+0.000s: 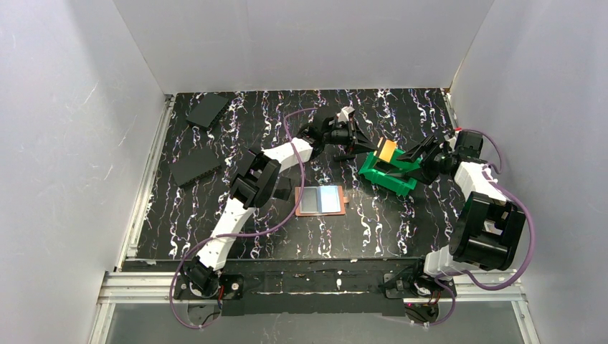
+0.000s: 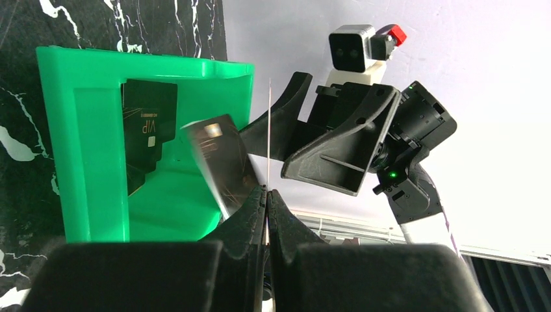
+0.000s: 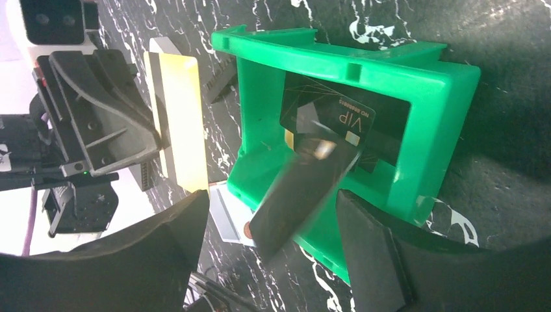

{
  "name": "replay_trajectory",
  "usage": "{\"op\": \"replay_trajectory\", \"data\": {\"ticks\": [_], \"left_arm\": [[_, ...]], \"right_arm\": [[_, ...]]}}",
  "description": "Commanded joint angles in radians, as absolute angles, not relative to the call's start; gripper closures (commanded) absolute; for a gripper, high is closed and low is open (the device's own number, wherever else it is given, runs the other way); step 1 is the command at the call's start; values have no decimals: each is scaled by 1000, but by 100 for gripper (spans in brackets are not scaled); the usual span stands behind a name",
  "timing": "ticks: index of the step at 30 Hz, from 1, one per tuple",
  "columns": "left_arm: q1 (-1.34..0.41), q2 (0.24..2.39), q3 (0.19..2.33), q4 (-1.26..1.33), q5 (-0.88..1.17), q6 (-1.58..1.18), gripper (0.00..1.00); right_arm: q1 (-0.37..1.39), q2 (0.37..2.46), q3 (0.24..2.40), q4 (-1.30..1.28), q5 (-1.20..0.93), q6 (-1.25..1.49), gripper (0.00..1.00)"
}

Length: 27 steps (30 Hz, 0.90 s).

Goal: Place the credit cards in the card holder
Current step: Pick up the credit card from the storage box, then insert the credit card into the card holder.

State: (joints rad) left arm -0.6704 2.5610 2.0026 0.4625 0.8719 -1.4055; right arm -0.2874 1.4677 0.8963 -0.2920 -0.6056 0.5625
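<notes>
Both fingers of the left tool (image 2: 266, 195) are pinched together on the yellow card (image 2: 268, 130), which from the left wrist shows only as a thin upright edge. Beyond it is the green bin (image 2: 91, 130), with a black VIP card (image 2: 149, 127) inside and a blurred dark card (image 2: 221, 166) at its open side.

From the right wrist, the right tool (image 3: 273, 198) has its fingers wide apart, the dark card slanting in the gap; whether it touches either finger I can't tell. The left tool holds its card just beside the bin.

From above, the card holder (image 1: 321, 201) lies open on the black marbled counter (image 1: 287, 240), near the bin and apart from both tools. Two black slabs (image 1: 195, 166) lie far left, and white walls (image 1: 72, 143) enclose everything.
</notes>
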Motion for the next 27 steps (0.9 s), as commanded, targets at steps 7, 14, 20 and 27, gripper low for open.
{"op": "replay_trajectory", "data": {"ticks": [7, 14, 20, 27], "left_arm": [[-665, 2447, 1996, 468, 891, -1400, 100], [-666, 2429, 1977, 489, 898, -1418, 100], [-666, 2402, 1931, 547, 899, -1458, 100], [-669, 2363, 1880, 595, 897, -1478, 100]], "right_arm": [[-267, 1471, 936, -120, -721, 685, 17], [-244, 1501, 831, 213, -818, 932, 31], [-228, 1512, 806, 284, -807, 976, 47], [-214, 1480, 755, 345, -797, 1016, 58]]}}
